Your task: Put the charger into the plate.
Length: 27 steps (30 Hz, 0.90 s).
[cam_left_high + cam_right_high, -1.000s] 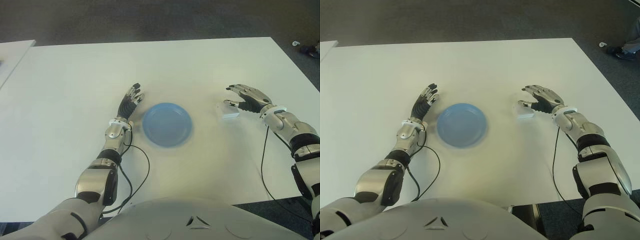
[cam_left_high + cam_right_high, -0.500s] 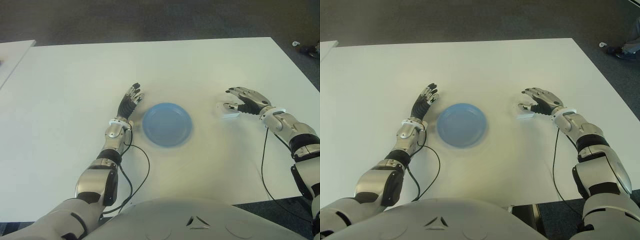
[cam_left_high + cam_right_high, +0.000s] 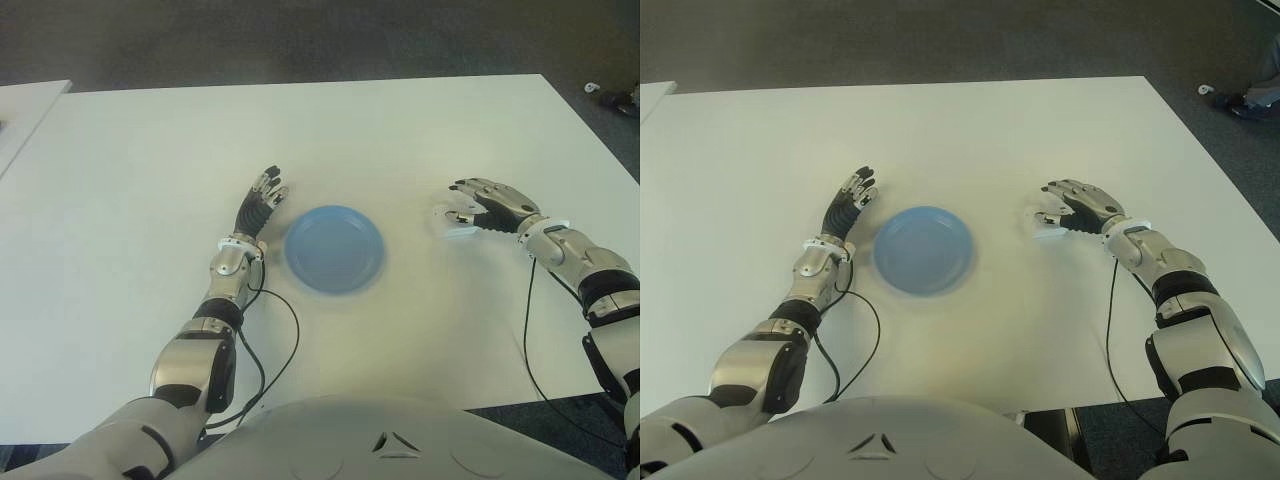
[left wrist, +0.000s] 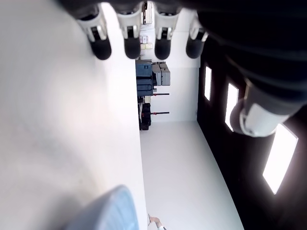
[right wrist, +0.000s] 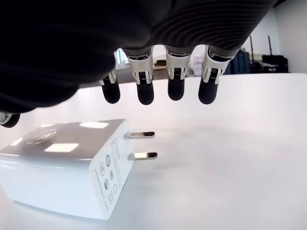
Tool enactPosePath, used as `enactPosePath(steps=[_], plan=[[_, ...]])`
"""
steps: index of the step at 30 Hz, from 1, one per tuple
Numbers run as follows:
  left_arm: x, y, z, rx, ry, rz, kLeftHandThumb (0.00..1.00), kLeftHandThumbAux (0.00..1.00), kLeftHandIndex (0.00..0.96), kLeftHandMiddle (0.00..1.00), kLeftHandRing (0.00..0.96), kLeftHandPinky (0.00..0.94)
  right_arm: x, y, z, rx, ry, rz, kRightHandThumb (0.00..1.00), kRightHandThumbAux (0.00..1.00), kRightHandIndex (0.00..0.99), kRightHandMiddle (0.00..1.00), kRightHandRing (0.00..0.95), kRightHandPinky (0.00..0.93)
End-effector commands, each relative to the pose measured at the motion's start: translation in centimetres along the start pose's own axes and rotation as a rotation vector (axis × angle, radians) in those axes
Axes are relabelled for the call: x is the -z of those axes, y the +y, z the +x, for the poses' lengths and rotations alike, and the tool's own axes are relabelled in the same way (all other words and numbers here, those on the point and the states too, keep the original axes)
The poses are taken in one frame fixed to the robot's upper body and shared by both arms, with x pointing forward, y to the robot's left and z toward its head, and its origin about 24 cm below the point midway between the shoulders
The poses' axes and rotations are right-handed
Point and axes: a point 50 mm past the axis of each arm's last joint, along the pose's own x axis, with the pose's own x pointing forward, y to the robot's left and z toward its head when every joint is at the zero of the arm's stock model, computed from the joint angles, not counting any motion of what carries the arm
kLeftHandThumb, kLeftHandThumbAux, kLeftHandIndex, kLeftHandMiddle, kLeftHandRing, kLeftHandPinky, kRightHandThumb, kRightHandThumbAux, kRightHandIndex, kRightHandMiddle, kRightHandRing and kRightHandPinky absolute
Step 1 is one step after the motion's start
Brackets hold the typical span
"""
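A wide white table (image 3: 330, 130) fills the view, a second white tabletop (image 3: 22, 110) beside it, dark carpet (image 3: 300, 40) beyond

1. Looks like an office or lab room used for robot trials.
2. Wide white bench (image 3: 330, 130) standing on dark grey carpet floor (image 3: 300, 40), with a second white bench (image 3: 25, 105) just beside it at left.
3. Seen past the left wrist: white walls, a row of bright ceiling lights, and dark stacked equipment (image 4: 146, 84) far off.
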Motion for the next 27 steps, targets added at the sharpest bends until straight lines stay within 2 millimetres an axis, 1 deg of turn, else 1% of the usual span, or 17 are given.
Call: enactPosePath(steps=[1,11,17,27], plan=[[2.1,-0.3,-1.3,0.006,0.109,-0.025,0.028,0.546,0.0,0.0,0.0,0.0,-0.1,0.7,-0.2,-0.029,-0.001,-0.01,0.404,0.106,0.0,0.0,0.0,0.0],[2.1,-0.4,-1.3,0.005,0.11,-0.011,0.041,0.533,0.0,0.0,0.0,0.0,-0.3,0.8,-0.2,-0.038,-0.025,-0.026,0.394,0.101,0.0,0.0,0.0,0.0],[2.1,-0.3,-1.4,0.004,0.112,-0.012,0.039,0.547,0.0,0.0,0.0,0.0,-0.6,0.8,-0.2,-0.053,-0.058,-0.047,0.378,0.095,0.0,0.0,0.0,0.0],[2.3,0.1,-1.5,0.012,0.134,-0.024,0.033,0.545,0.0,0.0,0.0,0.0,-1.2,0.1,-0.5,-0.041,-0.141,-0.082,0.371,0.095,0.0,0.0,0.0,0.0]])
